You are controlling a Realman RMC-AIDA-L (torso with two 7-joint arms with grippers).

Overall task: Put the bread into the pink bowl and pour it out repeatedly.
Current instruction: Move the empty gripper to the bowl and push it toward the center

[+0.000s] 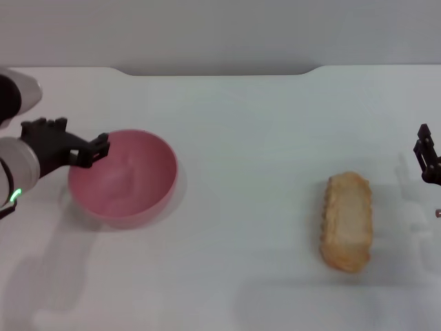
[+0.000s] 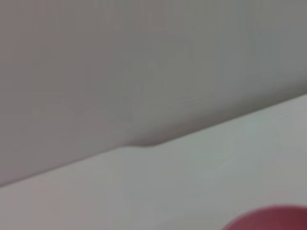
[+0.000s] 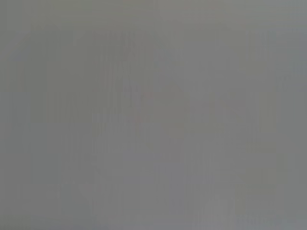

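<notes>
Only in the head view is the bread (image 1: 347,221) seen — flat on the white table (image 1: 248,138), near the right gripper (image 1: 428,157), untouched. The left gripper (image 1: 96,149) is open at the pink bowl (image 1: 124,176) rim; whether the right gripper's jaws are parted cannot be told.

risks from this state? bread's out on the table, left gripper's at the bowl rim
1. The left gripper sits at the pink bowl's rim; a nudge could slide or tip the empty bowl.
2. The bread lies far from the bowl, near the right gripper at the table edge, so a long carry may drop it.
</notes>
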